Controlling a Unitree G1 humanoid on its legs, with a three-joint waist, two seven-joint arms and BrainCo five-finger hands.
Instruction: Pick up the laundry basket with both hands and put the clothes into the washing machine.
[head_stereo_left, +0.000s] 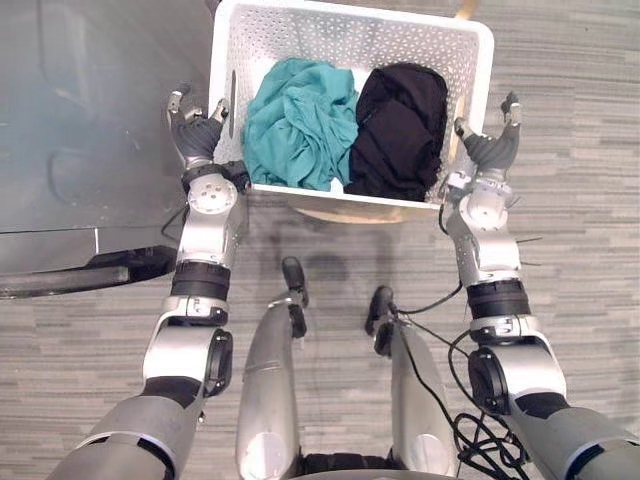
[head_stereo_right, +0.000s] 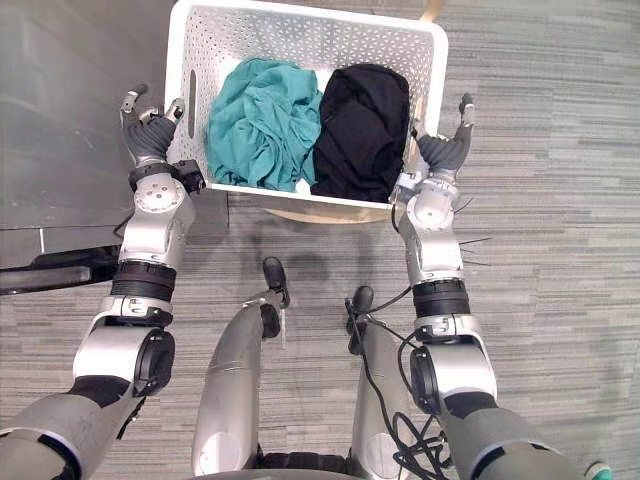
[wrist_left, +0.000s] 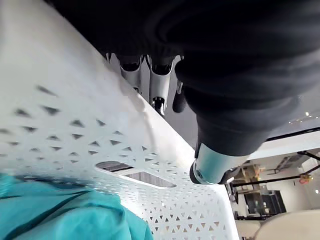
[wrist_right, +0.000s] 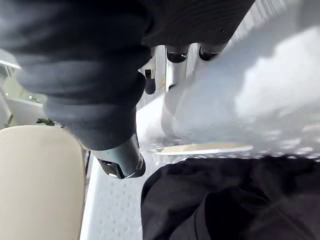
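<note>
A white perforated laundry basket (head_stereo_left: 300, 40) stands in front of me with a teal garment (head_stereo_left: 300, 120) on its left and a black garment (head_stereo_left: 400, 130) on its right. My left hand (head_stereo_left: 195, 135) is against the outside of the basket's left wall beside the handle slot (wrist_left: 135, 172). Its fingers (wrist_left: 150, 80) are straight and its thumb sits over the rim. My right hand (head_stereo_left: 495, 145) mirrors it on the outside of the right wall, its fingers (wrist_right: 172, 65) straight, with the black garment (wrist_right: 225, 200) just inside. Neither hand is curled round a handle.
The basket rests on a round tan chair seat (head_stereo_left: 350, 212) that peeks out under its near edge. A large dark grey panel (head_stereo_left: 80, 130) lies along the left, close to my left arm. Striped grey floor (head_stereo_left: 580, 200) spreads to the right.
</note>
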